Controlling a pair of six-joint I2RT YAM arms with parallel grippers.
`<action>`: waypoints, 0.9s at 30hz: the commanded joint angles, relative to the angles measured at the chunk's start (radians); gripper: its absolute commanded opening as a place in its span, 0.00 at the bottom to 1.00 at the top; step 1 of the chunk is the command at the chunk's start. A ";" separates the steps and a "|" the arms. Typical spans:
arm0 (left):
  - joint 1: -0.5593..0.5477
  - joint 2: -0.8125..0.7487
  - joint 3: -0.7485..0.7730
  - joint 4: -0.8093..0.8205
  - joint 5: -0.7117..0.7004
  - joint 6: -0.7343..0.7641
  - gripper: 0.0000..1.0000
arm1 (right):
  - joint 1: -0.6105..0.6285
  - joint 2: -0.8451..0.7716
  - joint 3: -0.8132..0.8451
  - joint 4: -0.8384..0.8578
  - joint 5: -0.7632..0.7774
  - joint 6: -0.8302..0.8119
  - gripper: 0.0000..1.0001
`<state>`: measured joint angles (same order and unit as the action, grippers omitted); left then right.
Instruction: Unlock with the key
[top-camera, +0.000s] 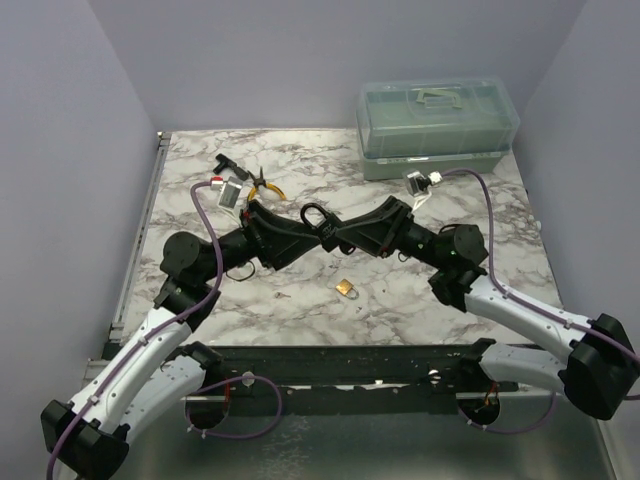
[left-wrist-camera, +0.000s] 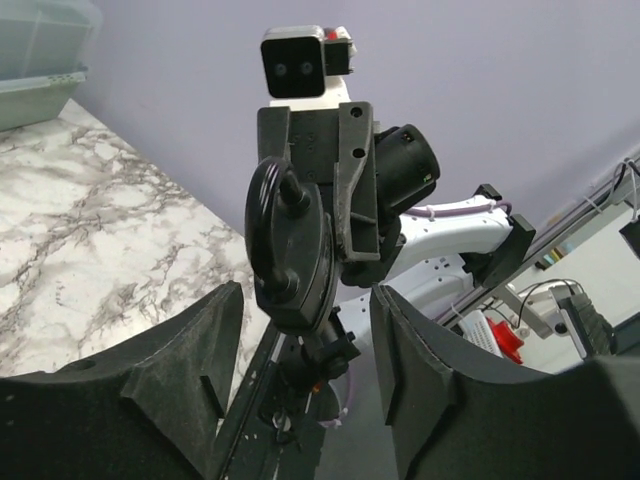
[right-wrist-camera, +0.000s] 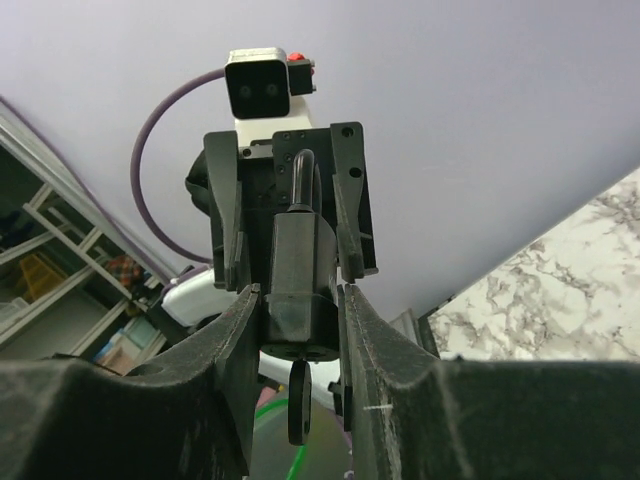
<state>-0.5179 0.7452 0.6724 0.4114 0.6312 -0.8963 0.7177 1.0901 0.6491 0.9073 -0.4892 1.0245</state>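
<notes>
Smooth, faintly glossy black padlock (right-wrist-camera: 300, 290) between matt, grainy black fingers (right-wrist-camera: 225, 390); polished, grey-veined marble-look tabletop (top-camera: 300, 170); translucent greenish plastic box (top-camera: 437, 125); shiny brass padlock (top-camera: 347, 288).

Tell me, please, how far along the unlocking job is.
Done: the right end effector grips a black padlock in mid-air. In hand: the open left end effector faces it. Left: its shackle looks closed; the tiny key lies on the table near the brass padlock.
</notes>
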 joint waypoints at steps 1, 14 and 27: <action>0.005 0.007 -0.018 0.106 0.019 -0.025 0.56 | -0.006 0.039 0.006 0.216 -0.055 0.080 0.01; 0.004 0.049 -0.034 0.155 -0.005 -0.018 0.46 | -0.007 0.119 0.013 0.298 -0.084 0.123 0.00; 0.004 0.103 -0.048 0.190 -0.020 -0.037 0.25 | -0.007 0.160 0.020 0.321 -0.099 0.137 0.01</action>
<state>-0.5171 0.8337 0.6415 0.5621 0.6289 -0.9298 0.7136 1.2457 0.6487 1.1141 -0.5739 1.1374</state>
